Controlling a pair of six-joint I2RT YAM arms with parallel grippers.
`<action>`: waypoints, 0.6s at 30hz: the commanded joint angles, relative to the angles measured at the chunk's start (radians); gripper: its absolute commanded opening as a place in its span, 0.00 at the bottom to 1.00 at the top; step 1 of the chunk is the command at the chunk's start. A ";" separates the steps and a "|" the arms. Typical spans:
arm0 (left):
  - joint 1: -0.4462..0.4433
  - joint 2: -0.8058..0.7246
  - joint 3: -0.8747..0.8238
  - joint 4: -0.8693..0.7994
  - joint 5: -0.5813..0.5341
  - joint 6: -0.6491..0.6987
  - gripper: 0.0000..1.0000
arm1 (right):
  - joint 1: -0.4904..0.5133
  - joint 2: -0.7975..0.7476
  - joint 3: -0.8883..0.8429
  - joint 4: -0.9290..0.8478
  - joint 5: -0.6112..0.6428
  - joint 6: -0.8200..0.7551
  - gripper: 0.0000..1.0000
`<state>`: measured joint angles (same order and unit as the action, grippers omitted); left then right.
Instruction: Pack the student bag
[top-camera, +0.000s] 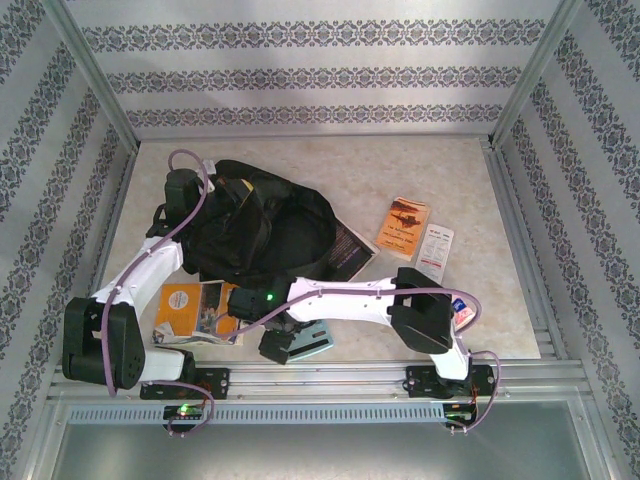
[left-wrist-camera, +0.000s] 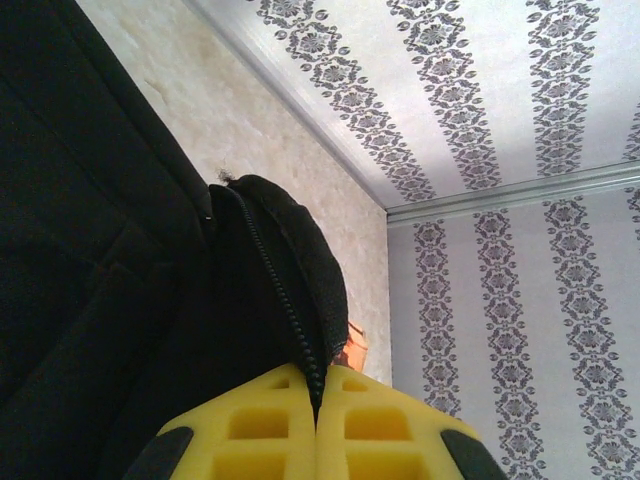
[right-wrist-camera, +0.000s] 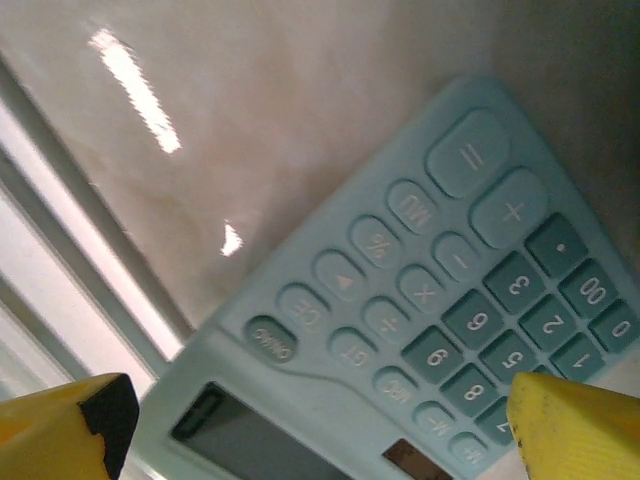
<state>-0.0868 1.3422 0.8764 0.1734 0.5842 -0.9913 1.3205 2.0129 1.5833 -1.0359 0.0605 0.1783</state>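
On the marbled table (top-camera: 420, 170), the student bag (top-camera: 270, 235) is pinched at its zipper by the left gripper (left-wrist-camera: 316, 405); the right gripper (right-wrist-camera: 320, 420) is spread over a calculator (right-wrist-camera: 420, 290), near the bag.

A large black backpack (top-camera: 225, 235) of soft fabric is lying slumped on the table (top-camera: 480, 180), sitting toward ten o'clock from the tabletop's middle, its mouth seemingly gaping toward three o'clock. Up close, its black zipper (left-wrist-camera: 272, 285) is running along a rounded, bulging edge
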 joint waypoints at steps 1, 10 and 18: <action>0.022 0.006 -0.022 0.064 0.013 -0.011 0.00 | 0.016 0.018 -0.025 -0.054 0.096 -0.029 0.95; 0.032 0.026 -0.034 0.101 0.028 -0.043 0.00 | -0.040 -0.041 -0.155 -0.025 0.160 -0.031 0.96; 0.035 0.028 -0.034 0.106 0.032 -0.044 0.00 | -0.200 -0.100 -0.218 -0.019 0.294 -0.021 0.96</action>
<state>-0.0696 1.3617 0.8566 0.2264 0.6025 -1.0275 1.1675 1.9308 1.3891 -1.0470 0.2428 0.1505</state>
